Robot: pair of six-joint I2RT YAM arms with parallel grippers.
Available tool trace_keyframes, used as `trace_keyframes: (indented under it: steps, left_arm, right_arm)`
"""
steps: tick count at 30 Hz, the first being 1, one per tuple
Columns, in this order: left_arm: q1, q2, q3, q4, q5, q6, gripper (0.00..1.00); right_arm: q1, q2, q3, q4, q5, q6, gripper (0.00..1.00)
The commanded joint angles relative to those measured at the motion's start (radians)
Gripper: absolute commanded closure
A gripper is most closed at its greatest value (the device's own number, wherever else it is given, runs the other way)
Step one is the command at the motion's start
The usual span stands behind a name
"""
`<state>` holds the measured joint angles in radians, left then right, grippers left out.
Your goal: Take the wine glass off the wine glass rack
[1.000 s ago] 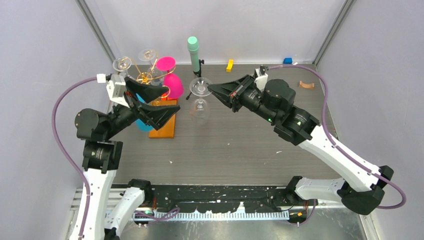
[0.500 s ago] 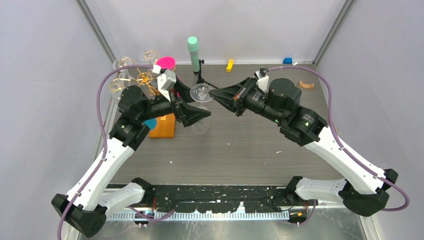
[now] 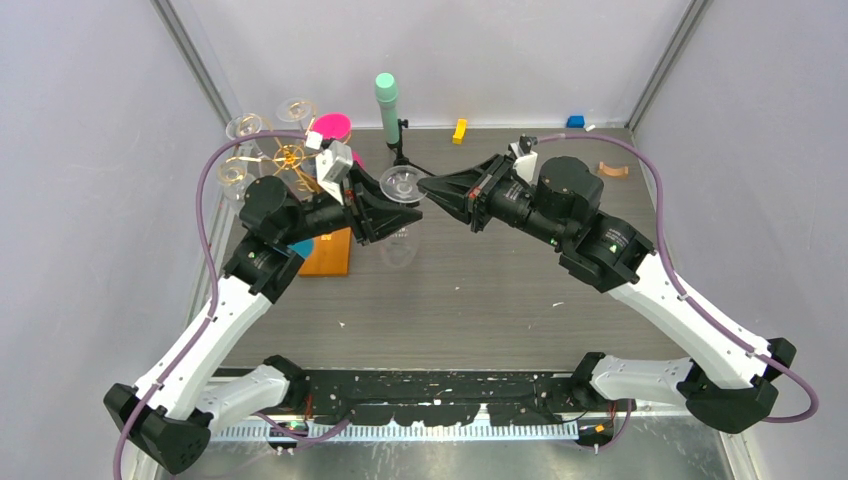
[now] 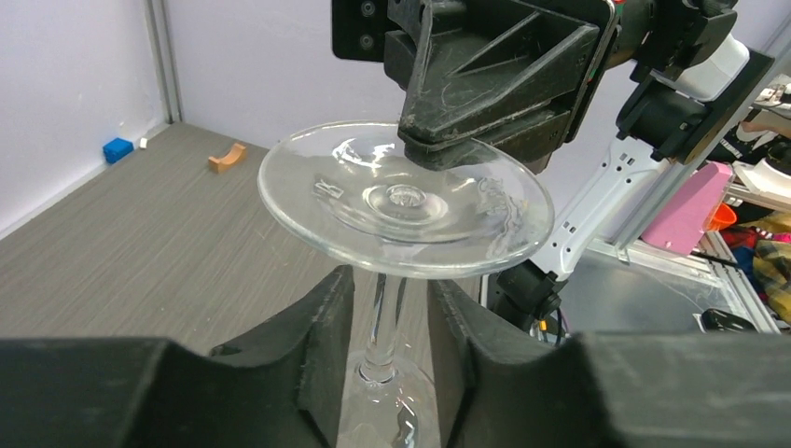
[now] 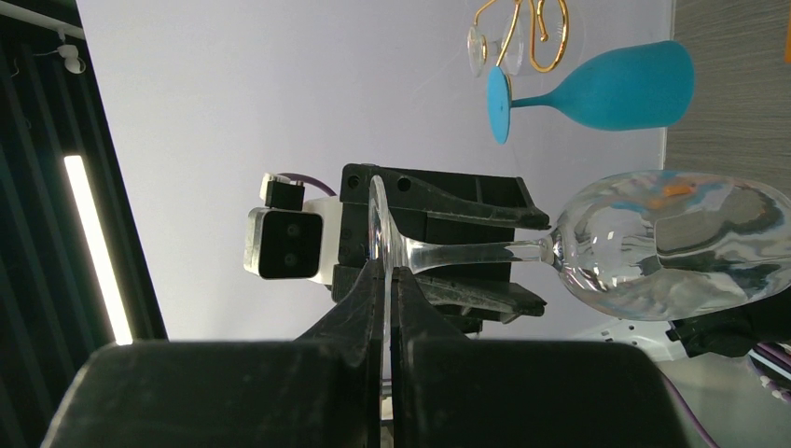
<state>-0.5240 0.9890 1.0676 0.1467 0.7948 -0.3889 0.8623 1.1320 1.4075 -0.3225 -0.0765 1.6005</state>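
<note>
A clear wine glass (image 3: 403,185) hangs upside down over the table's middle, foot up and bowl (image 5: 672,243) down. My right gripper (image 3: 425,186) is shut on the rim of its foot (image 5: 378,224). My left gripper (image 4: 392,280) straddles the stem (image 4: 382,317) just under the foot, and a thin gap shows on each side, so it is open. The wine glass rack (image 3: 290,155), gold wire on an orange base (image 3: 328,255), stands at the back left, behind the left arm.
A blue glass (image 5: 597,89), a pink glass (image 3: 333,127) and clear glasses (image 3: 245,127) hang on the rack. A mint-green cylinder on a black tripod (image 3: 387,105) stands behind the held glass. A yellow block (image 3: 459,130), blue block (image 3: 575,121) and brown piece (image 3: 612,170) lie at the back.
My left arm swung from the rack over to the held glass, and its fingers narrowed around the stem. The right gripper kept its hold on the foot and barely moved.
</note>
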Motion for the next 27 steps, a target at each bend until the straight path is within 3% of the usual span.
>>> trace_keyframes:
  steps: [1, 2, 3, 9, 11, 12, 13, 14, 16, 23, 27]
  left_arm:
    - [-0.008, 0.016, 0.019, 0.083, 0.012, -0.012, 0.83]
    - [-0.008, 0.022, 0.03, 0.068, 0.031, -0.003, 0.95]
    - [-0.008, 0.023, 0.043, 0.032, 0.041, 0.02, 1.0]
    - [-0.008, 0.005, 0.032, 0.035, 0.025, 0.058, 1.0]
    - [-0.008, 0.004, 0.027, 0.059, -0.009, 0.043, 1.0]
    - [-0.008, 0.002, 0.026, 0.065, -0.034, 0.036, 1.0]
    - [-0.008, 0.0, 0.026, 0.068, -0.068, 0.028, 1.0]
    - [-0.009, -0.005, 0.026, 0.072, -0.105, 0.018, 1.0]
    - [-0.008, -0.016, 0.021, 0.076, -0.181, 0.0, 1.0]
    - [-0.008, -0.048, 0.012, 0.116, -0.547, -0.148, 1.0]
    - [-0.008, -0.056, 0.043, 0.094, -0.721, -0.363, 1.0]
  right_arm:
    - [0.0, -0.046, -0.002, 0.127, 0.003, 0.012, 1.0]
    - [-0.001, -0.046, -0.003, 0.132, 0.0, 0.007, 1.0]
    - [0.0, -0.044, -0.002, 0.138, -0.004, 0.003, 1.0]
    - [-0.001, -0.048, -0.013, 0.156, -0.013, -0.08, 0.98]
    - [-0.002, -0.057, -0.024, 0.156, 0.001, -0.104, 0.79]
    - [-0.002, -0.064, -0.035, 0.157, 0.007, -0.111, 0.59]
    - [-0.002, -0.07, -0.043, 0.156, 0.029, -0.125, 0.47]
    - [-0.003, -0.086, -0.063, 0.156, 0.044, -0.136, 0.29]
    - [-0.003, -0.115, -0.1, 0.156, 0.123, -0.17, 0.15]
    - [-0.003, -0.23, -0.221, 0.165, 0.261, -0.276, 0.11]
    - [-0.003, -0.27, -0.289, 0.163, 0.267, -0.329, 0.08]
